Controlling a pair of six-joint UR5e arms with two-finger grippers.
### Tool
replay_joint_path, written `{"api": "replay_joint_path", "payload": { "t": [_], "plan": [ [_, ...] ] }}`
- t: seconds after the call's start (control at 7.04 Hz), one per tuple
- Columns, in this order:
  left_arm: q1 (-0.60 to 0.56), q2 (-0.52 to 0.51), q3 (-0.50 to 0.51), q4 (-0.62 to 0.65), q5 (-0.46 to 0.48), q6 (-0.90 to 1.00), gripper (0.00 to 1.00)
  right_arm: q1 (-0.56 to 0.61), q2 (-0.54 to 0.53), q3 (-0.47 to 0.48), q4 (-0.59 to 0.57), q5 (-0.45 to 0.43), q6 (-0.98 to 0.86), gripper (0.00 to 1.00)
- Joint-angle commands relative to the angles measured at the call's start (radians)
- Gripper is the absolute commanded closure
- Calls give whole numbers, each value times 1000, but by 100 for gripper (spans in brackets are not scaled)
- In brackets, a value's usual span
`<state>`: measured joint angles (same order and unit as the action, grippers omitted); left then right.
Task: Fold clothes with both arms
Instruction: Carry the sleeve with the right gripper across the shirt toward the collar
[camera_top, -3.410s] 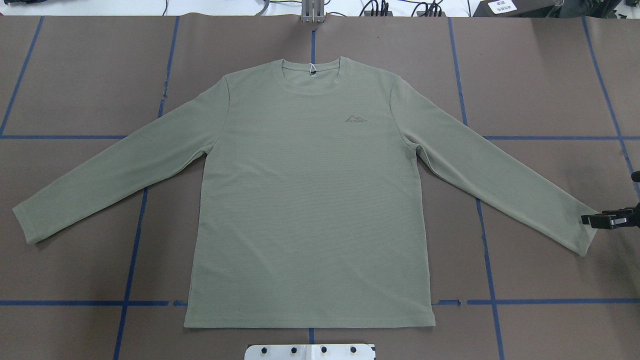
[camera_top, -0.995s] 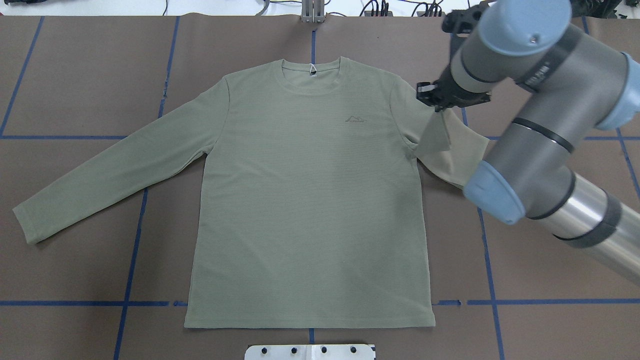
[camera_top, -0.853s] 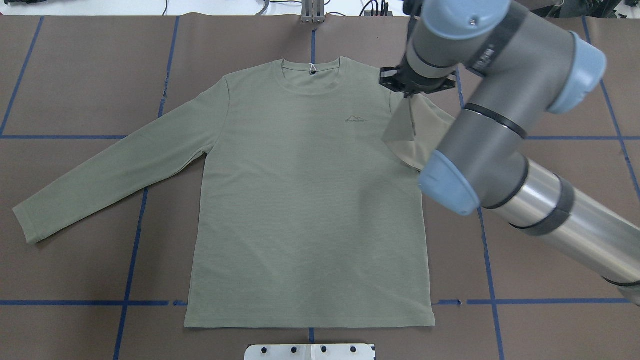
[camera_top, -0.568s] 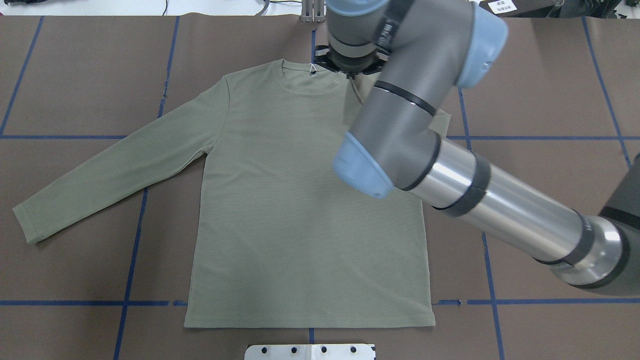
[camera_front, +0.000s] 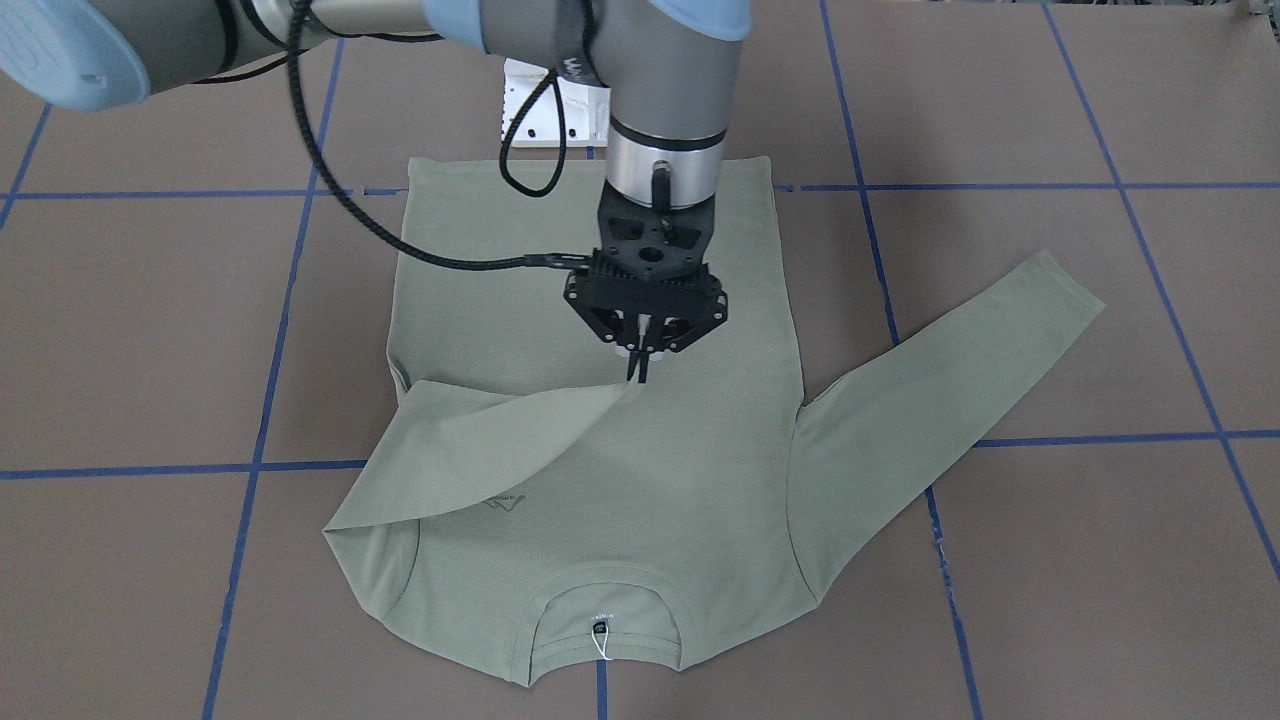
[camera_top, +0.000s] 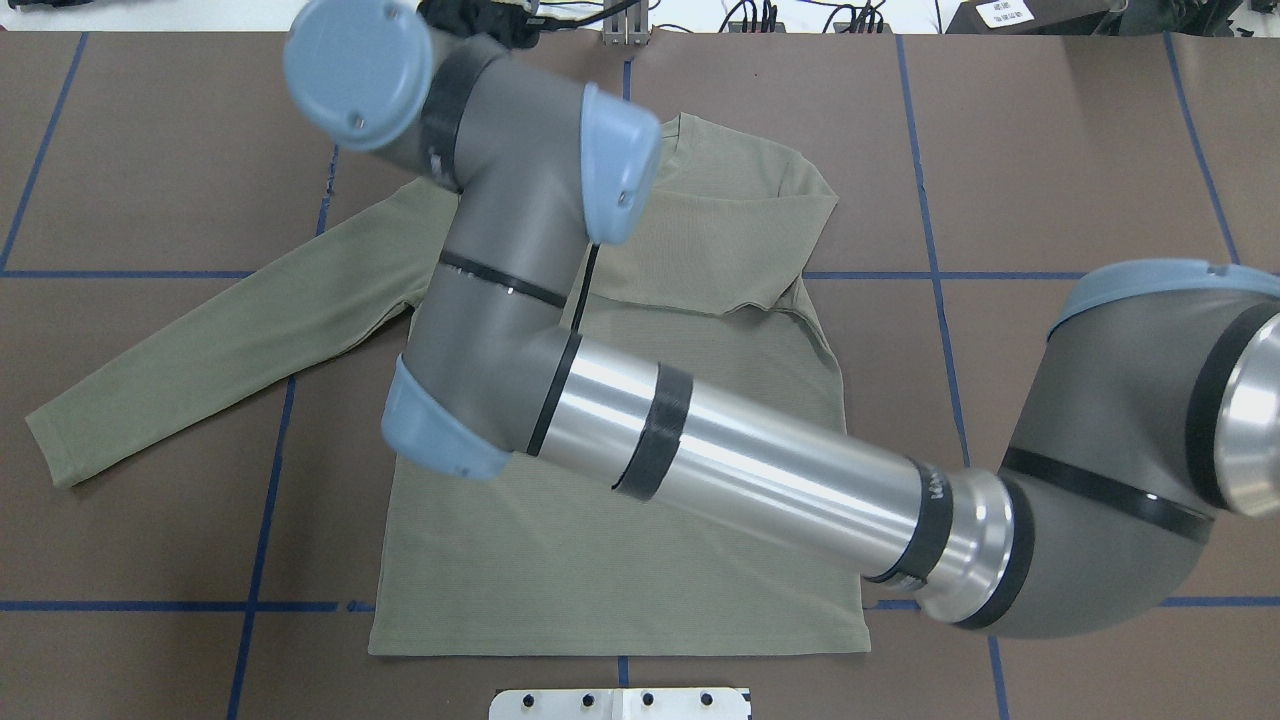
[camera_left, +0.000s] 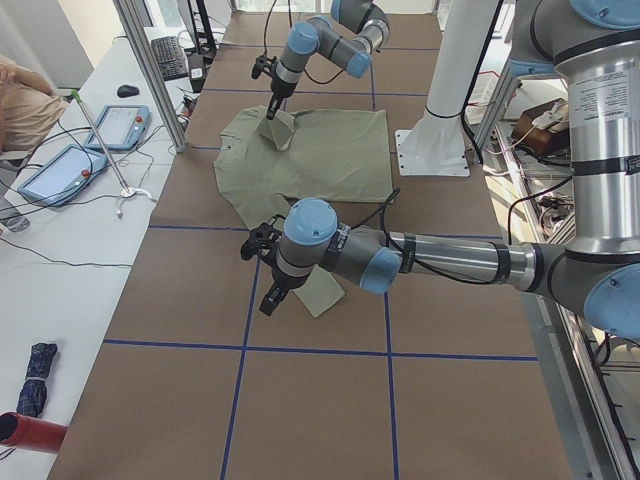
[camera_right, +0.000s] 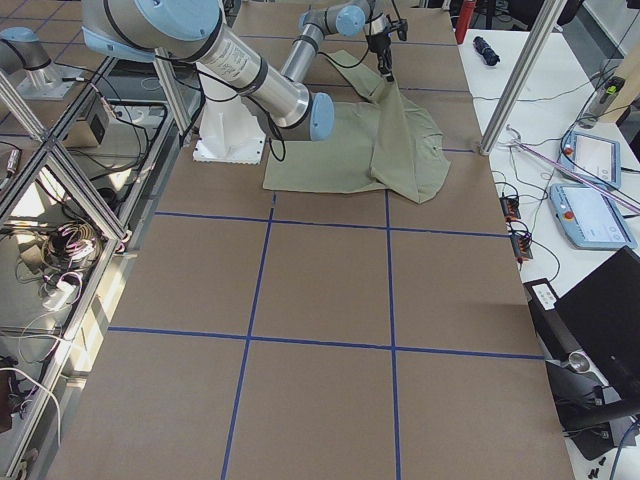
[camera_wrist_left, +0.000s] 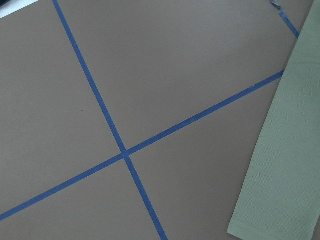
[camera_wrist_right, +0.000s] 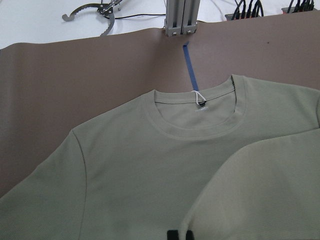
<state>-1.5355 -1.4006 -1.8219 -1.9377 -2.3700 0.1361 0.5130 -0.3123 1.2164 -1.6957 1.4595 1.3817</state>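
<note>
The pale sage-green shirt (camera_front: 650, 500) lies flat on its back on the brown table, collar (camera_front: 605, 625) toward the operators' side. My right gripper (camera_front: 638, 372) is shut on the cuff of the shirt's left sleeve (camera_front: 480, 440) and holds it just above the chest, the sleeve folded across the body. In the overhead view the right arm (camera_top: 700, 450) hides that gripper. The other sleeve (camera_top: 200, 350) lies stretched out flat. My left gripper (camera_left: 265, 290) hovers by that sleeve's cuff (camera_left: 322, 293). It shows only in the exterior left view, and I cannot tell whether it is open.
The white pedestal base (camera_top: 620, 703) stands just behind the shirt's hem. Blue tape lines (camera_top: 260, 500) cross the brown table cover. An aluminium post (camera_top: 625, 25) stands at the far edge. A side table with tablets (camera_left: 60, 170) lies beyond it.
My right gripper has carried the sleeve cuff from the table's right side leftward across the shirt. The sleeve is now folded over the chest. The rest of the shirt has not moved.
</note>
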Motion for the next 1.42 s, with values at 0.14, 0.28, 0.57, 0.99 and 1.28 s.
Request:
{"api": "replay_joint_path", "payload": {
  "t": [0.14, 0.28, 0.57, 0.99, 1.28],
  "plan": [
    [0, 2, 6, -1, 0, 0, 0, -113, 59, -116, 99, -128, 140, 100],
    [0, 2, 7, -1, 0, 0, 0, -108, 67, -135, 100, -129, 137, 100],
    [0, 0, 7, -1, 0, 0, 0, -88, 73, -206, 164, -131, 132, 99],
    [0, -1, 7, -1, 0, -1, 0, -74, 99, -242, 199, -137, 129, 13],
    [0, -18, -9, -3, 5, -7, 0, -55, 114, -244, 200, -113, 91, 0]
  ]
}}
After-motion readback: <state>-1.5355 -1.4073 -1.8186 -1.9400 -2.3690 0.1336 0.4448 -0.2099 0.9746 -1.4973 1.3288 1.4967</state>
